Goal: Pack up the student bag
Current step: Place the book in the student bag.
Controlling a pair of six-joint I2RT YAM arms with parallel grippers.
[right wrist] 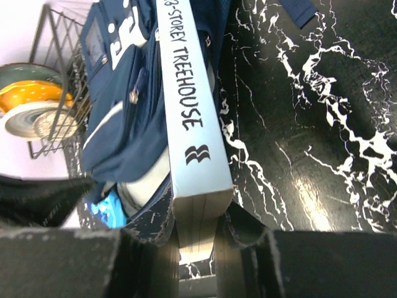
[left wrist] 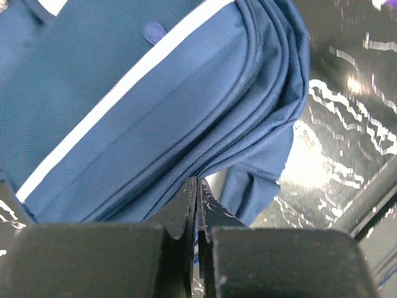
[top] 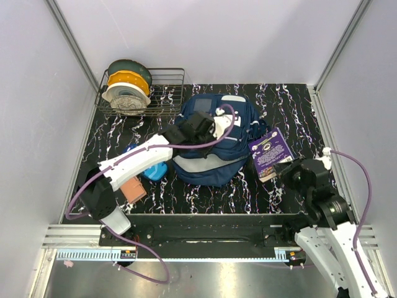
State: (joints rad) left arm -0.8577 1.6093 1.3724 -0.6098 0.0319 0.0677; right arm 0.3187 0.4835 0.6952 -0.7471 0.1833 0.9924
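Between my right fingers (right wrist: 162, 267) the near end of a book (right wrist: 186, 124) is clamped across its covers, its pale spine, lettered "STOREY TREEHOUSE", facing the wrist camera. The right gripper (right wrist: 197, 245) sits close to the table's right edge, and that arm rises from the near right corner with the wrist bent toward the middle. The book's far end lies against the right side of the student bag (top: 211, 146), which rests on the middle of the table (top: 205, 198), its top toward the far edge. My left gripper (left wrist: 197, 198) has its fingers pressed together, tips at a fold along the bag's edge. I cannot tell whether any cloth is caught between them. The left arm folds at its elbow by the near left corner, and its white forearm stretches diagonally over the bag's left shoulder. Bare marbled surface shows as a strip between the bag and the near edge, and more by the far right corner. A bright blue pouch (top: 153, 172) and a tan block (top: 133, 189) lie under my left forearm. A wire rack (top: 164, 93) with dishes fills the far left corner.
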